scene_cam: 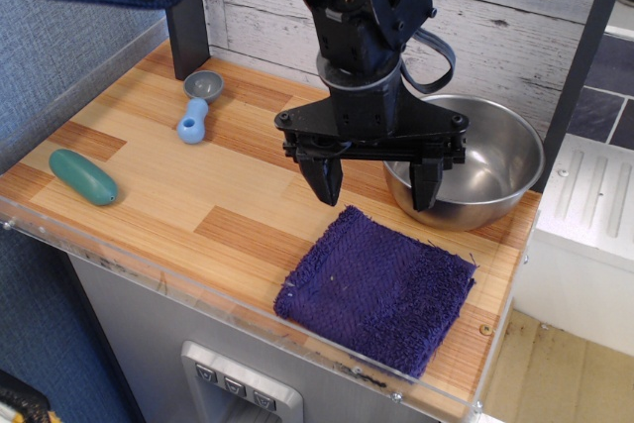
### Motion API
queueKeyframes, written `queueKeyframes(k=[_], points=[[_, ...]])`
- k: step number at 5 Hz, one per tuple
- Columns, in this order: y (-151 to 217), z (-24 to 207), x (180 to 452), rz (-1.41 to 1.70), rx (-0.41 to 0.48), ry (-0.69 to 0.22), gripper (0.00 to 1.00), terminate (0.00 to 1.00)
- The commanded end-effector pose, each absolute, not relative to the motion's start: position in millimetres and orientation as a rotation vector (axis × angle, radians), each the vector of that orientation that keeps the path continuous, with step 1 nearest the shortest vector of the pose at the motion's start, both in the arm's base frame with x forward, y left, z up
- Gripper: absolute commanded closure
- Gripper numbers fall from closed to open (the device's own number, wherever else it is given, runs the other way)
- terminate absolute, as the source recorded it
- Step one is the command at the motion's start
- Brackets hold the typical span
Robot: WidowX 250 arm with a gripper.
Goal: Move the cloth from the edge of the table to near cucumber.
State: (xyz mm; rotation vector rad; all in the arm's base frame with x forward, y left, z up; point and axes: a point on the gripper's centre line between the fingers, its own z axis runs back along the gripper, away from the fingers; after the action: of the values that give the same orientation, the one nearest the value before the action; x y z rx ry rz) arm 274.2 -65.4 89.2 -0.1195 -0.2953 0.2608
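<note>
The cloth (378, 287) is a dark purple-blue fuzzy towel lying flat at the front right of the table (198, 195), close to the clear front rim. My gripper (375, 187) hangs just above the cloth's far edge, fingers pointing down and spread wide, open and empty. The cucumber (83, 176) is a small teal-green oblong lying at the far left of the table, well apart from the cloth and the gripper.
A steel bowl (475, 160) stands at the back right, right behind the gripper. A light blue scoop with a grey cup (197, 106) lies at the back left. A dark post (184, 12) rises at the back. A clear acrylic rim (198, 289) runs along the front edge.
</note>
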Motion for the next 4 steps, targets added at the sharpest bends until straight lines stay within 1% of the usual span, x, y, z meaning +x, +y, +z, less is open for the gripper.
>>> queueKeyframes(k=[1, 4], points=[[-65, 89, 274, 0.261, -0.119, -0.295, 0.0, 0.0], [-78, 52, 255, 0.205, -0.047, -0.202, 0.0, 0.0]])
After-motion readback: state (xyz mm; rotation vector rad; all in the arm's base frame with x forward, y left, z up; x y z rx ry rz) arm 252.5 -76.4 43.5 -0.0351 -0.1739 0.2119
